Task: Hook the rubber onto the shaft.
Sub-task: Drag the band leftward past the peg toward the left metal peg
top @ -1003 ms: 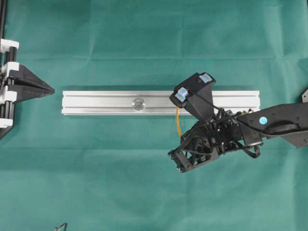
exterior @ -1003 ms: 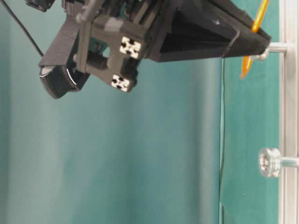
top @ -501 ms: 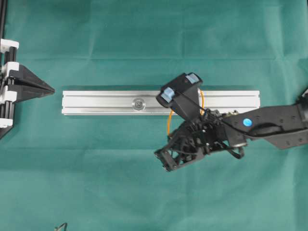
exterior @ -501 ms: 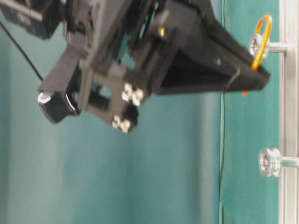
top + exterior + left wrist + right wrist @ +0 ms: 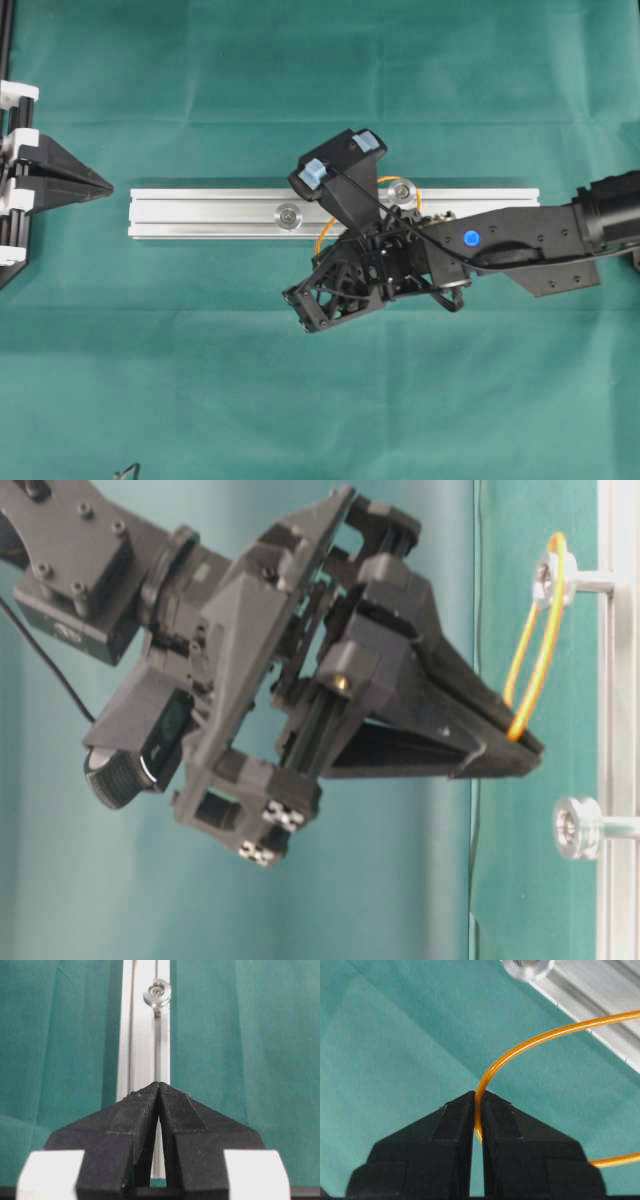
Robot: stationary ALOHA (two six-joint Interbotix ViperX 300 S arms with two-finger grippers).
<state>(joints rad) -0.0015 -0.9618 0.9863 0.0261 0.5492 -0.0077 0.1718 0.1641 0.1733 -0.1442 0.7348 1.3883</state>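
Note:
The rubber point(image 5: 320, 236) is a thin orange loop. It runs round the right-hand shaft point(image 5: 403, 190) on the silver rail point(image 5: 200, 213) and reaches to my right gripper point(image 5: 325, 244), which is shut on it. In the table-level view the rubber point(image 5: 530, 660) is slack from the upper shaft point(image 5: 550, 575) to the right gripper point(image 5: 525, 752), just short of the bare lower shaft point(image 5: 575, 828). The right wrist view shows the rubber point(image 5: 530, 1040) pinched at the gripper point(image 5: 477, 1097). My left gripper point(image 5: 108, 185) is shut and empty off the rail's left end, as its wrist view point(image 5: 159, 1085) shows.
The bare left-hand shaft point(image 5: 288, 214) stands on the rail; it also shows in the left wrist view point(image 5: 157, 994). A thin black cable point(image 5: 475, 880) hangs beside the rail. A green cloth point(image 5: 300, 400) covers the table. A black frame point(image 5: 8, 60) stands at the left edge.
My right gripper has moved left along the rail with the rubber. The loop now sits round the right-hand shaft and reaches toward the other one. The left gripper has not moved.

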